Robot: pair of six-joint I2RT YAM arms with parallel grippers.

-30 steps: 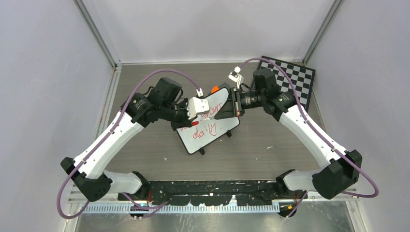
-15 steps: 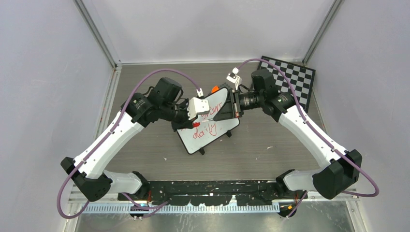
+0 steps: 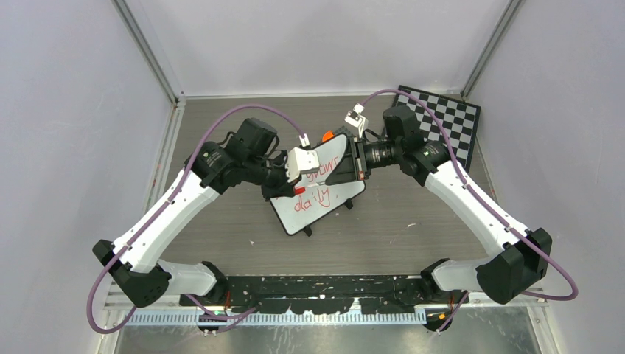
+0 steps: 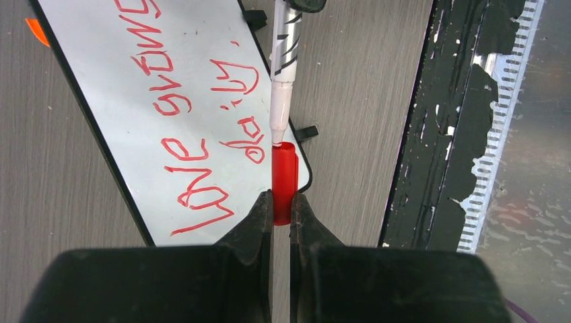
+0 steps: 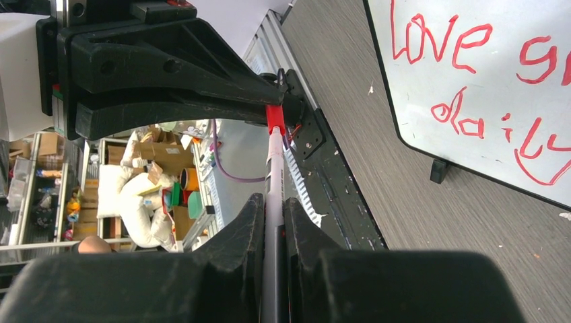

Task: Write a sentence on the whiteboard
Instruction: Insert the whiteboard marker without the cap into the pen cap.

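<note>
Red cap (image 4: 284, 176) pinched tight in the left gripper (image 4: 283, 203), marker (image 4: 285, 47) clamped in the right gripper (image 5: 271, 202) — tip should be lined up dead centre and pushed straight in.

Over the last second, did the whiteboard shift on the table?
No. The whiteboard lies at the same spot and the same tilt relative to the chessboard in the top view.
</note>
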